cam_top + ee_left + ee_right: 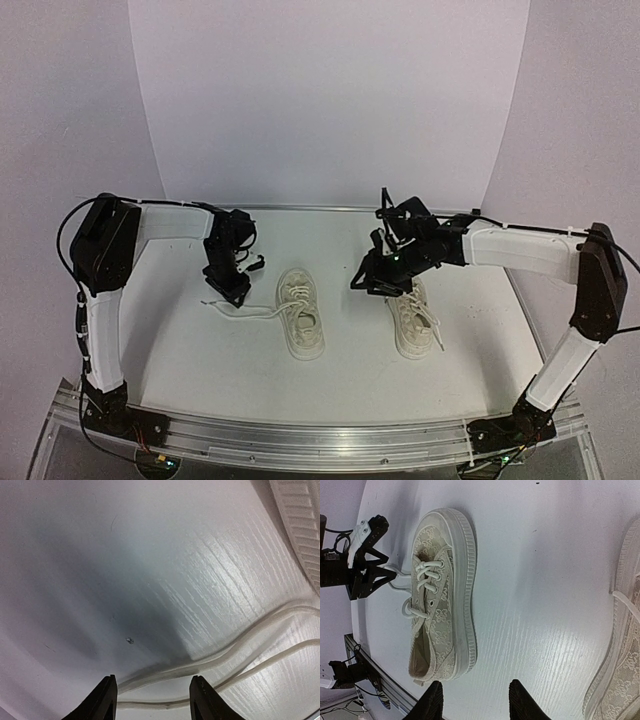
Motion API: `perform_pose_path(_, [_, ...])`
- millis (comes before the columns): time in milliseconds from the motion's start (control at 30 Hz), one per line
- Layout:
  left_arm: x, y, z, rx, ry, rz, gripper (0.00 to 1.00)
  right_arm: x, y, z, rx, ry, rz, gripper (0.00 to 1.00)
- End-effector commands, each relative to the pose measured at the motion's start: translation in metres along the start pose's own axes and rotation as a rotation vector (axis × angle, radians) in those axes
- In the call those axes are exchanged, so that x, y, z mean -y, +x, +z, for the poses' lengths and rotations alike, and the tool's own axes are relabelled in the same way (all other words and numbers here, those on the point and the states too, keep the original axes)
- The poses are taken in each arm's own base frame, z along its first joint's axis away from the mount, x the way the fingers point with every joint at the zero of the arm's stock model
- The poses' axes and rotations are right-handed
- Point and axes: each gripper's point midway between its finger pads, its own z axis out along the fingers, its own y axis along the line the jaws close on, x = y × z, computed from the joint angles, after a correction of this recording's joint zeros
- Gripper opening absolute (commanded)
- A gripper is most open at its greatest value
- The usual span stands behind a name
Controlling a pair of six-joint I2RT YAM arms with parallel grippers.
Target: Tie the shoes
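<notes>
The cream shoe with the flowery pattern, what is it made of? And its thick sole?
The cream-white low-top sneaker looks like lace fabric: a raised flowery weave shows on its side. Its chunky ribbed sole looks like matte rubber, probably, given the moulded ridges.
</notes>
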Motion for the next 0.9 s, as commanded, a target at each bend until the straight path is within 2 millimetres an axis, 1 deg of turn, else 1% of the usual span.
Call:
perform_pose_path(0, [-0.008,0.003,0.007,-0.013,-0.034,0.112,0.49,-0.003,-0.006,-0.015,0.038,-0.025,0.0,0.42])
perform_pose_path(133, [-0.001,0.014,0.023,-0.038,0.006,0.127,0.36,0.001,-0.008,-0.02,0.048,-0.025,0.01,0.42])
perform_pose_path(200, [0.01,0.016,0.029,-0.044,0.068,0.119,0.3,0.003,-0.008,-0.022,0.05,-0.024,0.015,0.42])
perform_pose_path(267, [0.02,0.015,0.03,-0.038,0.125,0.108,0.2,0.005,-0.01,-0.024,0.055,-0.024,0.019,0.43])
perform_pose_path(300, [0.025,0.012,0.027,-0.028,0.155,0.099,0.15,0.007,-0.011,-0.025,0.057,-0.024,0.022,0.42])
perform_pose_path(333, [0.029,0.005,0.019,-0.002,0.179,0.086,0.1,0.007,-0.012,-0.027,0.062,-0.025,0.023,0.42])
perform_pose_path(400, [0.038,-0.017,-0.01,0.098,0.224,0.069,0.03,0.008,-0.015,-0.031,0.073,-0.029,0.025,0.42])
perform_pose_path(433, [0.041,-0.032,-0.034,0.175,0.23,0.062,0.0,0.009,-0.018,-0.034,0.08,-0.032,0.03,0.42])
perform_pose_path(500, [0.05,-0.063,-0.086,0.327,0.233,0.067,0.0,0.009,-0.022,-0.04,0.095,-0.04,0.031,0.43])
perform_pose_path(600, [0.071,-0.097,-0.162,0.52,0.25,0.103,0.0,0.009,-0.029,-0.05,0.118,-0.053,0.032,0.43])
perform_pose_path(700, [0.093,-0.116,-0.22,0.647,0.267,0.163,0.0,0.011,-0.035,-0.058,0.137,-0.063,0.035,0.43])
perform_pose_path(733, [0.102,-0.12,-0.236,0.681,0.282,0.181,0.0,0.012,-0.037,-0.061,0.145,-0.065,0.037,0.43])
perform_pose_path(767, [0.112,-0.124,-0.251,0.713,0.298,0.202,0.0,0.012,-0.039,-0.064,0.152,-0.068,0.038,0.43])
perform_pose_path(867, [0.148,-0.131,-0.285,0.788,0.375,0.278,0.0,0.017,-0.044,-0.073,0.176,-0.071,0.051,0.42])
